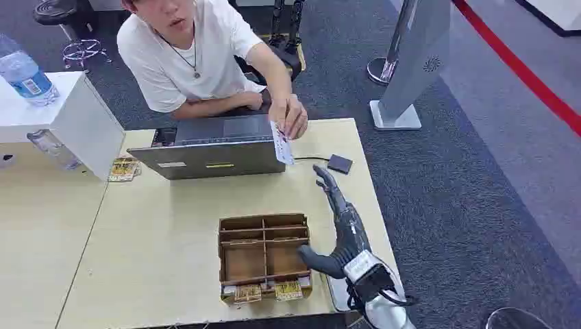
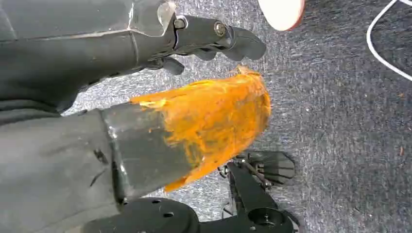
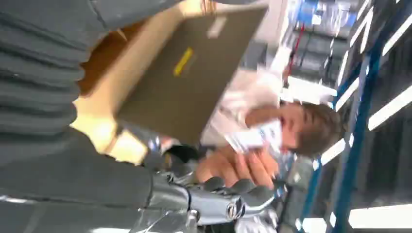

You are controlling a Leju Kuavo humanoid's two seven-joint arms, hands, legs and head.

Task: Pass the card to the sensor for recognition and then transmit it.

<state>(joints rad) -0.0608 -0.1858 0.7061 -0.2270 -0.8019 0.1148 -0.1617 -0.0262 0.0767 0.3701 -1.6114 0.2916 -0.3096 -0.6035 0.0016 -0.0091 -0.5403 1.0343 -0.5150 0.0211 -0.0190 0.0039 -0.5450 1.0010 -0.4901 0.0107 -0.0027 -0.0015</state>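
Note:
A white card [image 1: 281,142] is pinched in a person's hand [image 1: 296,120] at the right end of the laptop [image 1: 212,147]. The sensor [image 1: 340,163], a small dark square on a cable, lies on the table just right of the card. My right hand [image 1: 341,218] stretches over the table toward the card, fingers spread and holding nothing, its tips just short of the sensor. The right wrist view shows my fingers [image 3: 238,190] below the person's hand with the card [image 3: 255,137]. My left hand [image 2: 194,111] hangs over carpet, thumb and fingers [image 2: 218,39] apart, holding nothing.
A brown cardboard divider box [image 1: 264,255] with yellow cards at its front stands on the table [image 1: 157,233] left of my right arm. A white box [image 1: 65,116] with water bottles is at the far left. The person sits behind the laptop.

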